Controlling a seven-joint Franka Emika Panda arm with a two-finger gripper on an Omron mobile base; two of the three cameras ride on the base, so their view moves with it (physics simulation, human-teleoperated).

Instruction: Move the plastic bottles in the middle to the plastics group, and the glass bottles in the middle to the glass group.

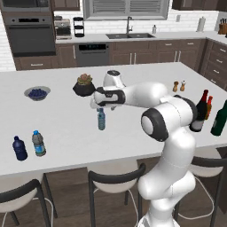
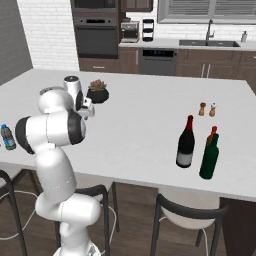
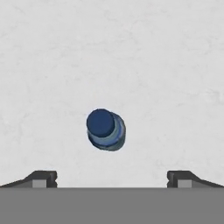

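Two clear plastic bottles stand upright on the white marbled surface (image 1: 62, 146): one (image 1: 101, 119) directly beneath the gripper (image 3: 111, 178), whose jaws are spread wide and empty; one (image 1: 38, 143) beside the opaque navy bottle (image 1: 19, 148). Arm extended horizontally, hand pointing down. Black wine bottle (image 2: 186, 142) just beside the green bottle (image 2: 209, 156).

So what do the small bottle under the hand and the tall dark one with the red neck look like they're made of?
Small bottle: probably thin clear plastic, see-through bluish body, blue cap. Tall bottle: likely glass, near-black and glossy, red foil-like neck. Both rendered, so uncertain.
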